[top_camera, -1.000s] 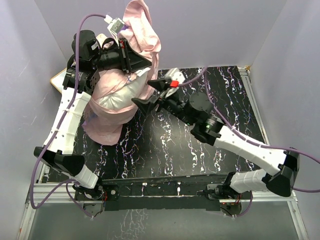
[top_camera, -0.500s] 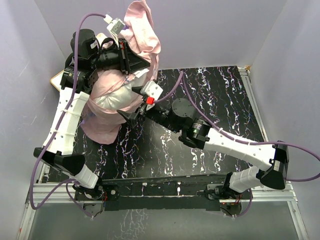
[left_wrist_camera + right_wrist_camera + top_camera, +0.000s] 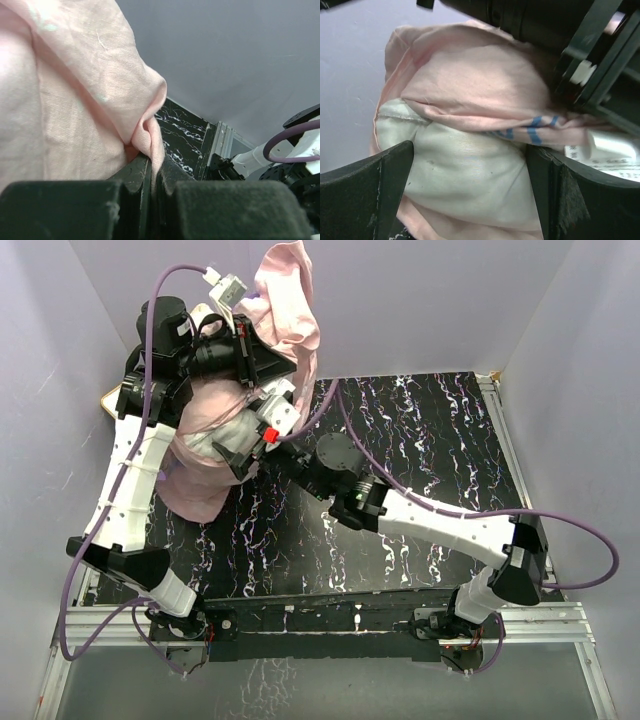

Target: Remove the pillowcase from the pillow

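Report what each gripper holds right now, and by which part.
Left gripper: shut on a pinched fold of the pillowcase, in its pale pink fabric. Right gripper: open, holding nothing, its fingers either side of the exposed white pillow.

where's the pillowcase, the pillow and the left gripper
pillowcase (image 3: pixel 290 300), top external view, on the raised pale pink fold
pillow (image 3: pixel 465 170), right wrist view, on the bare white bulge
left gripper (image 3: pixel 152 172), left wrist view, between the fingertips pinching fabric
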You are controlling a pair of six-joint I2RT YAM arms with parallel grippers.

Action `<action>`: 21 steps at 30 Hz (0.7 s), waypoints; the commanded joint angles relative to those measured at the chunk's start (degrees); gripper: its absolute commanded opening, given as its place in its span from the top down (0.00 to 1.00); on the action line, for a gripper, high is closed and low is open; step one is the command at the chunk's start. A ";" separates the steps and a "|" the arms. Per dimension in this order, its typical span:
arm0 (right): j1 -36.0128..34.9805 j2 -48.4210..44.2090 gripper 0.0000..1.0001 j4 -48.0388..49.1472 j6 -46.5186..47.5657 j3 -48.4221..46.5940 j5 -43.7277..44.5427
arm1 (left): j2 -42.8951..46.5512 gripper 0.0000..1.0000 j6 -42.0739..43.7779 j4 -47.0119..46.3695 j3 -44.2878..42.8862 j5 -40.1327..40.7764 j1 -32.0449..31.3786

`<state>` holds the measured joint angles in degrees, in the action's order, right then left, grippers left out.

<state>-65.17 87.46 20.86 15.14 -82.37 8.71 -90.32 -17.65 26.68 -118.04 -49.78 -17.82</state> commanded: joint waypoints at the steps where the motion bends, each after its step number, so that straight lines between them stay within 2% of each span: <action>1: -0.05 1.47 0.01 2.77 0.11 -0.50 2.44 | 1.10 1.00 0.55 1.43 -4.29 0.60 0.32; 7: -0.05 4.28 0.01 4.62 -0.32 -2.67 4.69 | 0.86 1.00 0.56 2.85 -7.88 0.38 0.32; 9: -0.05 5.03 0.04 5.46 -0.81 -3.09 6.25 | 0.74 1.00 1.16 3.80 -9.53 0.54 0.33; 11: -0.05 5.90 0.16 5.93 -1.15 -3.79 8.01 | 0.76 1.00 1.78 4.54 -10.86 0.68 0.31; 14: -0.05 7.09 0.40 6.01 -0.16 -5.07 9.86 | 0.99 1.00 3.23 5.92 -12.66 1.40 0.33; 17: -0.05 6.85 0.73 5.62 1.71 -5.06 10.93 | 1.60 1.00 6.20 7.72 -14.38 2.93 0.33; 19: -0.05 6.07 0.90 4.93 2.50 -4.29 11.75 | 2.56 1.00 8.61 8.25 -14.69 4.60 0.29; 21: -0.05 4.66 0.92 3.86 2.76 -2.76 12.11 | 3.79 1.00 11.98 8.58 -14.72 7.17 0.28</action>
<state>-65.76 93.89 26.76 16.23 -85.38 16.29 -90.74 -11.60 36.73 -129.49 -45.43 -17.58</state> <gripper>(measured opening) 0.120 0.008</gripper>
